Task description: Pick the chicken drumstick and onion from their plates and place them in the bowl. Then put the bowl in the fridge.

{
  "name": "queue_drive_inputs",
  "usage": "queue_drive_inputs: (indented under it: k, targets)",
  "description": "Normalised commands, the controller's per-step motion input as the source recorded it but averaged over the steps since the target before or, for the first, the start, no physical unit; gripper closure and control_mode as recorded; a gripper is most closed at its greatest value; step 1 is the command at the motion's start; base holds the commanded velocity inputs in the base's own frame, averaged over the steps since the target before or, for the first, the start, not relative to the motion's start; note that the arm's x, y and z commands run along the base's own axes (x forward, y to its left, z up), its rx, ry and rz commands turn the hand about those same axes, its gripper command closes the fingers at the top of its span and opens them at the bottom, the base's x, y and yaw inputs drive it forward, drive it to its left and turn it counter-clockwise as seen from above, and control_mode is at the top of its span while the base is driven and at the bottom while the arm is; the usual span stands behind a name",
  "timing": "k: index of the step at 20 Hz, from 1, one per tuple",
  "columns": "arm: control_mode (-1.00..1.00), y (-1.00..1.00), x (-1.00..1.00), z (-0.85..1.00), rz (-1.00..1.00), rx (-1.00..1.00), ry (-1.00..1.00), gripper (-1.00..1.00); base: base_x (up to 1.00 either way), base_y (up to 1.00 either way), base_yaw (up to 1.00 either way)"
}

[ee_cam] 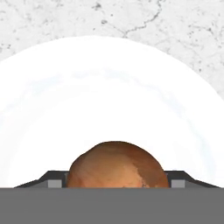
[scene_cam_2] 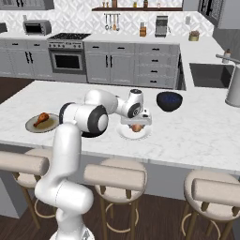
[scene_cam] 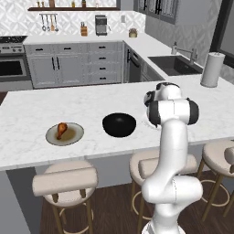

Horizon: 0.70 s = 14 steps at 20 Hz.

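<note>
The onion (ee_cam: 117, 165) sits on the white plate (ee_cam: 109, 87), which lies on the pale marble counter (scene_cam_2: 197, 136) near its front edge, above the row of padded stools (scene_cam_2: 112, 176). The gripper (scene_cam_2: 136, 123) is down over that plate, a finger on each side of the onion; its dark fingertips (ee_cam: 52, 180) flank the ball in the hand view, but whether they already press on it I cannot tell from here.

Beside the plate, toward the drumstick, the black bowl (scene_cam: 119, 124) stands alone on open marble. Well apart on the bowl's other side, the chicken drumstick (scene_cam: 61, 129) lies on the grey-olive plate (scene_cam: 65, 134), its thin bone end pointing toward the counter's front.

The counter has wide bare stretches around all four dishes. A paper towel roll (scene_cam: 212, 69) stands at the far corner by the sink. Behind the counter run grey cabinets (scene_cam: 73, 64), an oven (scene_cam_2: 67, 58) and a wall shelf (scene_cam: 68, 8) with small jars.
</note>
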Motion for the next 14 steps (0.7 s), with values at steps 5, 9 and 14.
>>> queue_drive_inputs:
  k: [5, 9, 14]
  targets:
    - [-1.0, 0.0, 0.0, 0.18, -0.02, 0.01, 0.0, 1.0, 0.0, 0.0, 0.0]
    - [-1.0, 0.17, -0.22, 0.65, -0.01, 0.0, 0.0, 1.0, 0.0, 0.0, 0.0]
    - [-1.0, 0.65, -0.32, 0.55, 0.0, 0.0, 0.0, 1.0, 0.0, 0.0, 0.0]
